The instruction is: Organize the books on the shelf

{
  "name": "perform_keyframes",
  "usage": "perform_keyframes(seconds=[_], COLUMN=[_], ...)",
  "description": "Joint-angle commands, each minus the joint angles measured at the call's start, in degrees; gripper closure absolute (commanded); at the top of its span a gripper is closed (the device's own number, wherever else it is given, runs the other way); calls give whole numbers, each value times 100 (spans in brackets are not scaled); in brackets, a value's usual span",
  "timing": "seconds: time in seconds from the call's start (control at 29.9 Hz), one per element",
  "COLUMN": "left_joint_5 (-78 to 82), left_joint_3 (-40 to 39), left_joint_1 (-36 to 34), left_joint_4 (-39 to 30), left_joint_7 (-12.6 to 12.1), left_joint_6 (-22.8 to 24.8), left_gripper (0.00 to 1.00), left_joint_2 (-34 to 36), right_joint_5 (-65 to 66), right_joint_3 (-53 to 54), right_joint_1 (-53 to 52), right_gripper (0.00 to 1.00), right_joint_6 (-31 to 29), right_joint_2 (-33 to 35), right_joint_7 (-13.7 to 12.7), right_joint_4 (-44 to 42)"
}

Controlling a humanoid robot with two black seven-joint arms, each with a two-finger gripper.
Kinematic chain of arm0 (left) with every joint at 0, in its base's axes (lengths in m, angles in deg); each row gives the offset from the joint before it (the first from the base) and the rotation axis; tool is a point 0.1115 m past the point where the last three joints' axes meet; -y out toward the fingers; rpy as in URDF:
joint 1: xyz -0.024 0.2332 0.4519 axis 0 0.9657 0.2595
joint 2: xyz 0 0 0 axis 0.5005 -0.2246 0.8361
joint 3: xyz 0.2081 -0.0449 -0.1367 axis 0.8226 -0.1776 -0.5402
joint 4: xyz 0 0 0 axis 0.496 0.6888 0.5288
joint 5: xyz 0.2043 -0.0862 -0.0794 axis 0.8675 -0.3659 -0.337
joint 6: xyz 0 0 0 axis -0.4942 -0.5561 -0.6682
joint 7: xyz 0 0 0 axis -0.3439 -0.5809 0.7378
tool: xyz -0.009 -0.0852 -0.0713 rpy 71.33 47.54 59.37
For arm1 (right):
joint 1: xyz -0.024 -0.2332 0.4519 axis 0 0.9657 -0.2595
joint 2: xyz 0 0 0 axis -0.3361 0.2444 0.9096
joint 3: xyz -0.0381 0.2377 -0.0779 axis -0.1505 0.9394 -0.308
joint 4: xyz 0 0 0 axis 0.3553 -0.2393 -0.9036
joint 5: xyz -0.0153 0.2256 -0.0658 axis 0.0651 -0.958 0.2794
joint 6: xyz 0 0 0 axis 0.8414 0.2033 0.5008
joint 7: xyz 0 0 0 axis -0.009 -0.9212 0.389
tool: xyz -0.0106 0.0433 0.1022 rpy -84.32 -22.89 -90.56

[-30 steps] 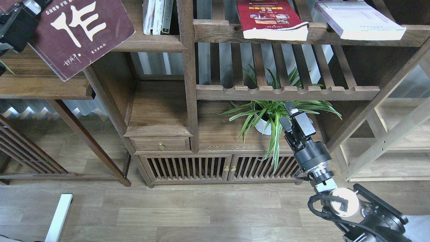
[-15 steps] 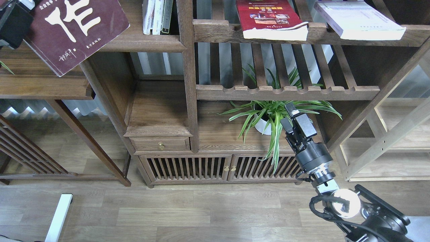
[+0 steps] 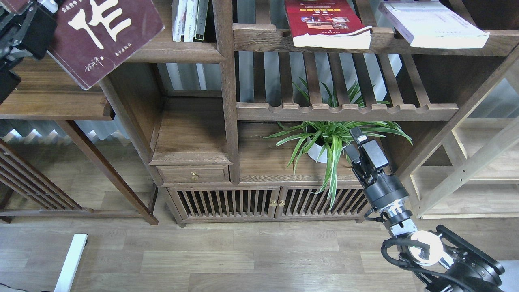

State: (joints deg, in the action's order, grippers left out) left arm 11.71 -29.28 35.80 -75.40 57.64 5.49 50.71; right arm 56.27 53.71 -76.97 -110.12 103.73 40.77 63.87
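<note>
one maroon book (image 3: pixel 107 34) hangs tilted at top left, pinched by the left gripper (image 3: pixel 34 18) over the shelf (image 3: pixel 48 99). red book (image 3: pixel 324 20) and white book (image 3: pixel 434 22) lie on the upper rack. best level it before lowering. right gripper (image 3: pixel 365 148) idles, slightly spread.

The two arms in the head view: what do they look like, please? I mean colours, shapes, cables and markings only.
The right arm is black, built of rounded cylindrical segments, with a silver ring at the wrist, a shiny round joint cap and a looping black cable beside it. The right gripper has two blocky black fingers with pale tips. The left gripper is black and boxy with a white part on top. No markings are readable.
</note>
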Motion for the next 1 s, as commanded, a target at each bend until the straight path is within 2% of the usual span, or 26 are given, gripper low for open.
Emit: perform_keyframes(seconds=[0.0, 0.27, 0.57, 0.97], left_joint_5=[150, 396, 694, 1213], left_joint_3=[14, 181, 331, 603], left_joint_1=[-184, -395, -615, -984], left_joint_4=[231, 548, 575, 566], left_joint_7=[25, 87, 87, 87], left_joint_6=[-138, -322, -683, -1658], left_gripper=[100, 99, 99, 99], left_joint_2=[-3, -82, -433, -671], right_joint_5=[0, 0, 0, 0], right_joint_3=[3, -5, -5, -14], right_joint_1=[1, 10, 10, 10], right_gripper=[1, 1, 1, 1], right_joint_6=[0, 0, 0, 0], right_joint_2=[19, 28, 28, 28], right_joint_7=[1, 1, 1, -7], right_joint_4=[-5, -5, -5, -5])
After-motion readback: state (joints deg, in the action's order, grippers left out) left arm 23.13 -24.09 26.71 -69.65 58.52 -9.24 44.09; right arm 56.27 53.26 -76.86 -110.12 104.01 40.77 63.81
